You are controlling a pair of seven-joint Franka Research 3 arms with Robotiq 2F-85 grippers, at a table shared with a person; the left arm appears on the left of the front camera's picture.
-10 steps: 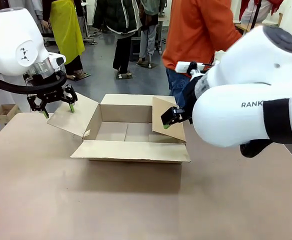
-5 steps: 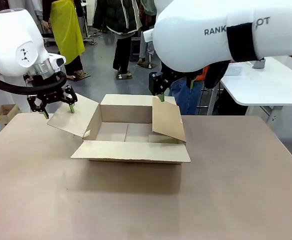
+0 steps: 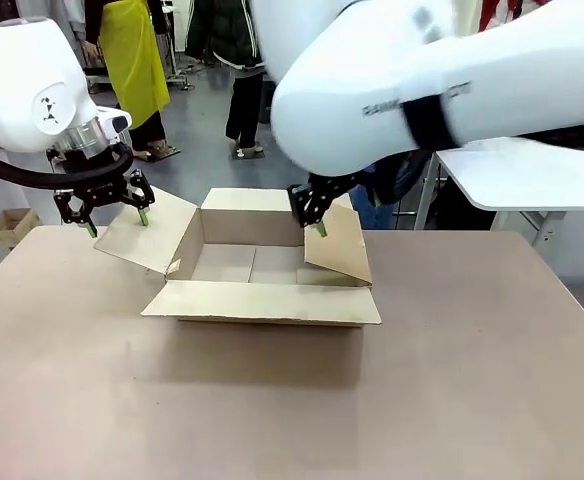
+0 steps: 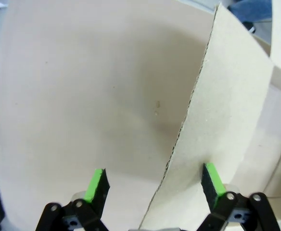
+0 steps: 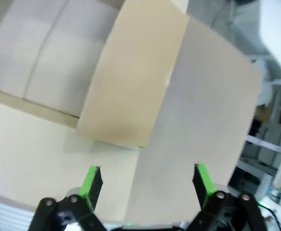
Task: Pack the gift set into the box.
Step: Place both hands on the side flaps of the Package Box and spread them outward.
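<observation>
Sitting in the middle of the table point(image 3: 272, 400), the box point(image 3: 262, 262) is open-topped, flaps folded out except the right one. The left gripper point(image 3: 112, 214) hangs at the left flap's point(image 3: 147, 232) top edge, fingers spread wide with that edge running between them. The right gripper point(image 3: 310, 215), jaws wide apart and holding nothing, hovers over the raised right flap point(image 3: 337, 245).

Left claw point(image 3: 118, 223), right claw point(image 3: 310, 222): fingers apart.

Front faces across table point(image 3: 452, 400), wrists close above box point(image 3: 262, 303)
</observation>
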